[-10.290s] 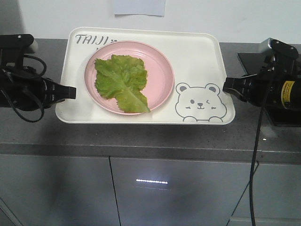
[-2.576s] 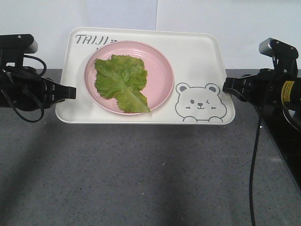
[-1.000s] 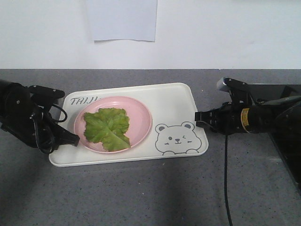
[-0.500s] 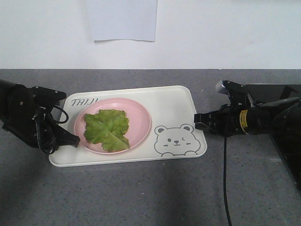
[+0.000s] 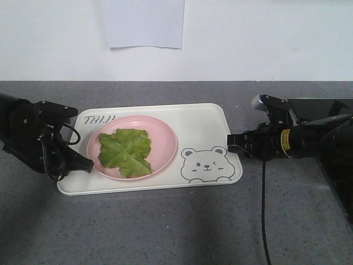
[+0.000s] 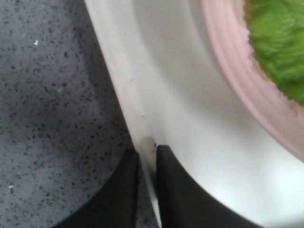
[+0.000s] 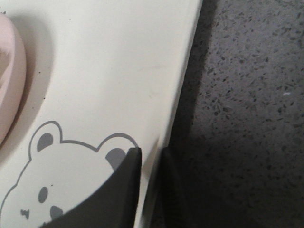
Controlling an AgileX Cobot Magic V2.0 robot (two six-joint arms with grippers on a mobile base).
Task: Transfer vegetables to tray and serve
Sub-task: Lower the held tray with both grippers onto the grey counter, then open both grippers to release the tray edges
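From the front, the tray (image 5: 204, 118) lies flat on the grey counter (image 5: 165, 226) near its back edge. The pink plate (image 5: 165, 138) sits in the tray's left half, carrying the lettuce leaf (image 5: 126, 152). The left gripper (image 5: 88, 164) meets the tray's left rim and the right gripper (image 5: 231, 144) its right rim, above the bear drawing (image 5: 206, 164).

At the left wrist, the left gripper (image 6: 147, 166) has its two black fingers pressed onto the thin raised rim (image 6: 123, 95), one outside, one inside.

At the right wrist, the right gripper (image 7: 151, 164) pinches the rim (image 7: 185, 71) likewise beside the bear's ear.

The tray looks stiff, light and smooth. The rims at opposite short ends seem the only sound holds, and it must stay level, since the plate could slide and the limp, featherweight leaf could shift.
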